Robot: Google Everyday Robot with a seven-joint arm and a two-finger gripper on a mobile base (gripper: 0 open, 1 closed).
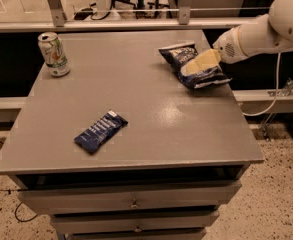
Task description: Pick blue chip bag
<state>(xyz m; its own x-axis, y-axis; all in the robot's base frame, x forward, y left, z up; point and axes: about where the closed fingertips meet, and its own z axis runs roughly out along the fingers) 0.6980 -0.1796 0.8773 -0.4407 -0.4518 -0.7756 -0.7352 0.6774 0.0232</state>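
Note:
The blue chip bag (192,66) is puffy and crinkled, dark blue with white lettering, and lies at the back right of the grey table (136,129). My gripper (193,65) comes in from the right on a white arm (266,29). Its pale yellowish fingers (201,62) hang over the middle of the bag, pointing left and down. I cannot tell if they touch the bag.
A flat, narrow dark blue bar packet (101,131) lies at the front left of the table. A green and white can (53,54) stands at the back left corner. Drawers (131,204) sit under the tabletop. A rail (136,24) runs behind the table.

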